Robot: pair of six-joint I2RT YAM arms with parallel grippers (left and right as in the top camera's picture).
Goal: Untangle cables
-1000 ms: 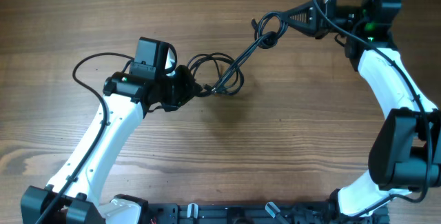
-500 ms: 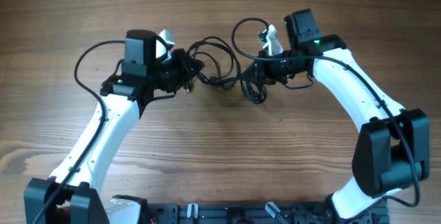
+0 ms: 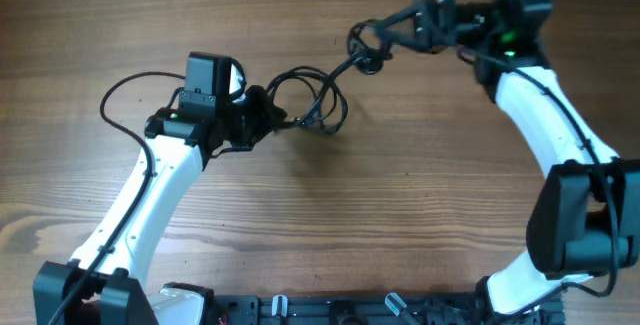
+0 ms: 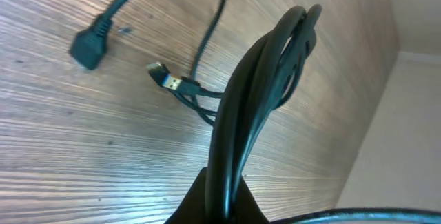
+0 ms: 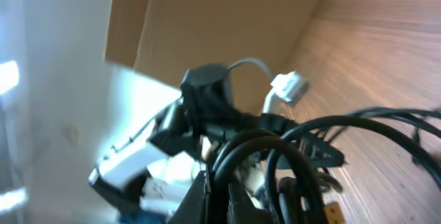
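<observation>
The cables [image 3: 318, 93], thin black cords with small silvery plug ends, hang in a tangle over the far middle of the brown wood-grain table [image 3: 400, 215]. They are strung diagonally between the two arms. The left gripper [image 3: 268, 120] has its fingers clamped on a thick sheaf of several strands, which the left wrist view shows rising from between them and folding over at the top. The right gripper [image 3: 402, 27], raised near the far edge, is closed on a small knotted loop at the other end, though its own view is too blurred to count strands. The step in hand looks like drawing the bundle apart. Because the left grip pinches many cords at once, a hard pull would probably cinch the knot near the right fingers rather than open it. The spread should be slow and stop as soon as the diagonal span goes tight. The loose loops just beside the left gripper give the slack to work with. A silvery flat plug [image 4: 162, 78] and a black angular plug [image 4: 86, 47] dangle free above the wood below them, and these ends are what must pass back through the loops. Regripping a single strand near one plug would likely serve better. The white connector [image 5: 289, 86] on a pale lead by the right wrist seems to belong to the rig and should stay clear of the loops.
</observation>
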